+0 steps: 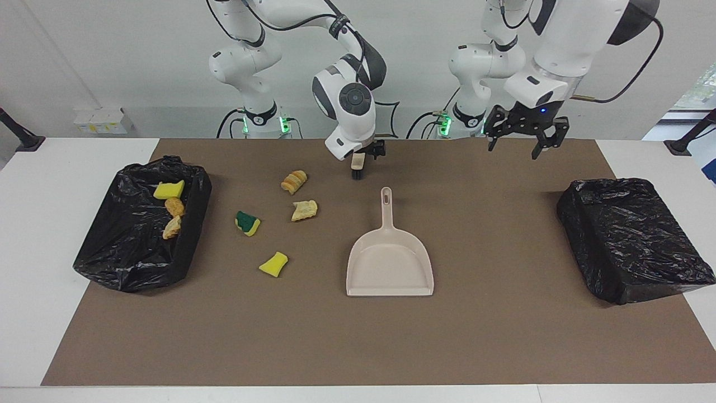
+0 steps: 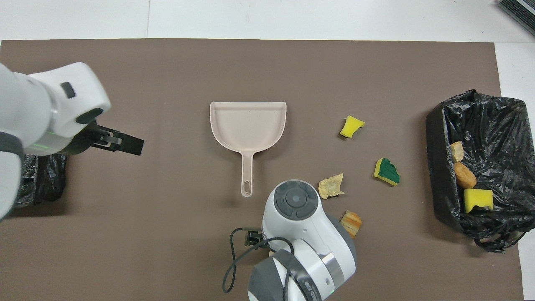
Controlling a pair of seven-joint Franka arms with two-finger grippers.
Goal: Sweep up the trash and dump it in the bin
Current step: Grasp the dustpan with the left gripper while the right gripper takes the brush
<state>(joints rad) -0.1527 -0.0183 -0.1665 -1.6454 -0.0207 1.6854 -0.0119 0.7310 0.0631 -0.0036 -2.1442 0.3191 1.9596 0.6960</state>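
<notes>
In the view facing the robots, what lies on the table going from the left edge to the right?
Black bin holding three scraps → green-and-yellow sponge → yellow sponge bit → beige dustpan → second black bag. The two tan chunks between sponge and dustpan overlap in order, so they are left out.

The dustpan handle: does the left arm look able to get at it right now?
Probably yes. The dustpan lies alone on the mat, handle pointing toward the robots, nothing on or against it. The left gripper hangs open in the air, toward its own end of the table.
</notes>
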